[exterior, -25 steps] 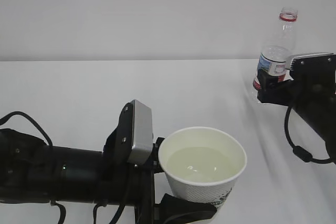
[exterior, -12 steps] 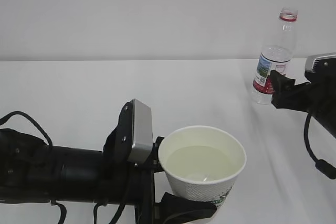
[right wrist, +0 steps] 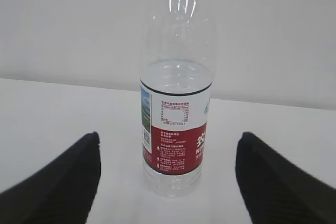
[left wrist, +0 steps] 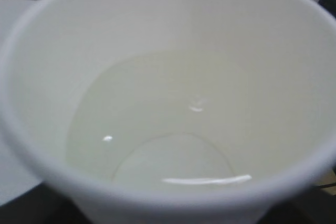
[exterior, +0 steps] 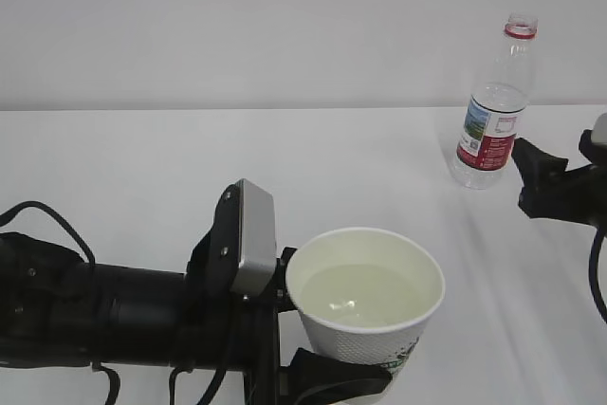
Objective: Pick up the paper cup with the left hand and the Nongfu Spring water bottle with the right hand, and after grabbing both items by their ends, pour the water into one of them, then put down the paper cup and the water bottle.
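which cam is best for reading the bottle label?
Right wrist view: the bottle stands centred and close, label facing the camera, framed by the open right hand. The exterior view shows the bottle small at the far right, label unreadable. The left wrist view shows only the cup, no bottle.

A white tapered paper cup with a cream inside (left wrist: 47, 77) filled nearly the whole frame, seen from above its rim. Clear colourless water (left wrist: 157, 129) lay in it, catching small bright glints, with the round base showing faintly through.
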Controlling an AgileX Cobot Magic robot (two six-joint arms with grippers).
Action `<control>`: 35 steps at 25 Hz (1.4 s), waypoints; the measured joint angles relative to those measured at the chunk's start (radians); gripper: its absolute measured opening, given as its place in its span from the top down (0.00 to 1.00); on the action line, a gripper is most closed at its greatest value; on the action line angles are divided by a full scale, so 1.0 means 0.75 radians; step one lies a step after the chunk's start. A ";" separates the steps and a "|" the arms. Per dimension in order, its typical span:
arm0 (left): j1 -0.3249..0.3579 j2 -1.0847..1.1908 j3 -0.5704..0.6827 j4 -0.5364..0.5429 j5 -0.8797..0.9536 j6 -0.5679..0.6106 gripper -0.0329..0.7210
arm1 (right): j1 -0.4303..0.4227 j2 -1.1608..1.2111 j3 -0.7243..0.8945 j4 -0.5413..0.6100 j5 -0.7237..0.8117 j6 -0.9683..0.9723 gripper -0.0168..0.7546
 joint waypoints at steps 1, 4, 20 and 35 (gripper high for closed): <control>0.000 0.000 0.000 0.000 0.000 0.000 0.25 | 0.000 -0.018 0.014 0.000 0.000 0.000 0.20; 0.000 0.000 0.000 0.000 0.000 0.000 0.25 | 0.000 -0.069 0.053 0.000 0.000 0.000 0.20; 0.000 0.000 0.000 0.002 0.002 0.000 0.25 | 0.000 -0.172 0.161 0.000 -0.002 0.010 0.21; 0.000 0.000 0.000 -0.334 0.031 0.114 0.25 | 0.000 -0.172 0.161 0.000 -0.005 0.016 0.21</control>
